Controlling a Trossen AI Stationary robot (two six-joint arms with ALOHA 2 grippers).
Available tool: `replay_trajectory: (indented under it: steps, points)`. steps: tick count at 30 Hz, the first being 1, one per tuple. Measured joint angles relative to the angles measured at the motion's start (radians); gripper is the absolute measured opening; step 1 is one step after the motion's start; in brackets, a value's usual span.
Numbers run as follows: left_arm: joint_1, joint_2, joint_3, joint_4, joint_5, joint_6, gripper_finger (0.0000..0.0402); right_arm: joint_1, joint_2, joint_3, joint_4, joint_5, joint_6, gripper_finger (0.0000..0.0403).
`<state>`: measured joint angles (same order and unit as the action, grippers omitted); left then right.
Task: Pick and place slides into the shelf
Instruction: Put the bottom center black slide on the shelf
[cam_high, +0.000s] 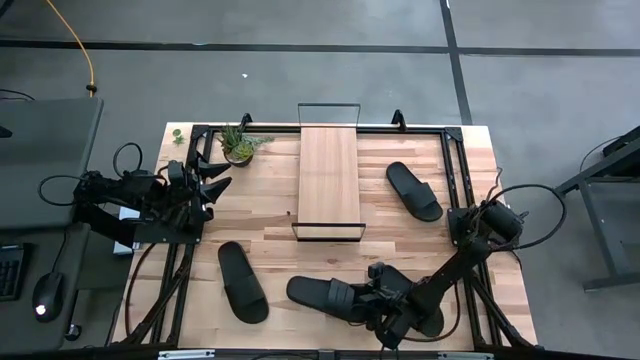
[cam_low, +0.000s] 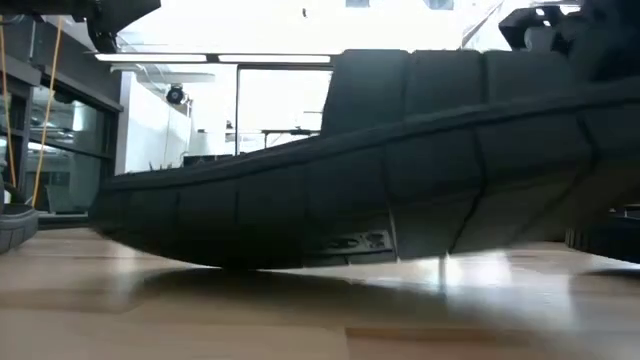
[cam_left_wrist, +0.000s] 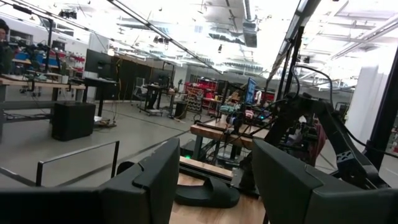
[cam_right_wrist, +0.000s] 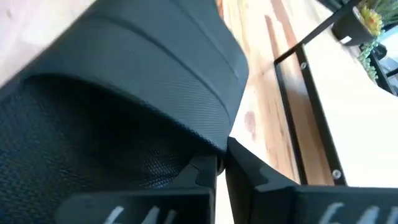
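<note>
Pinching the strap of a black sandal (cam_high: 325, 295) at the near edge of the table (cam_high: 270, 240), the right gripper (cam_high: 378, 292) has its two fingers pressed tight on it. In the low view this sandal looks tipped up at one end. Another sandal (cam_high: 243, 282) lies flat just to its left, and a third sandal (cam_high: 414, 190) lies far right, beside the shelf (cam_high: 328, 178). The shelf sits in the middle, with nothing on it yet. So no sandal is put away; all are left to do. The left gripper (cam_high: 215, 177) waits at the far left, fingers apart, holding nothing.
</note>
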<state>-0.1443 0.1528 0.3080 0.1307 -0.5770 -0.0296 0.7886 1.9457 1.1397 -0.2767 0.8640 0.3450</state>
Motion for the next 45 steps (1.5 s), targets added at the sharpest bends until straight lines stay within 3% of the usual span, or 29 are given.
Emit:
replay_trajectory:
  steps: [11, 23, 34, 45]
  points:
    - [0.0, 0.0, 0.0, 0.0, 0.0, 0.002, 0.0184, -0.028, -0.138, 0.0, 0.011, 0.052, -0.163, 0.0]
    - [0.0, 0.0, 0.0, 0.0, 0.0, 0.016, 0.0184, -0.115, -0.265, 0.0, 0.137, 0.036, -0.47, 0.0]
    - [0.0, 0.0, 0.0, 0.001, 0.0, 0.024, 0.0184, -0.246, -0.377, 0.0, 0.266, -0.121, -0.756, 0.0]
    - [0.0, 0.0, 0.0, 0.001, 0.0, 0.025, 0.0184, -0.424, -0.5, -0.005, 0.26, -0.317, -0.872, 0.0]
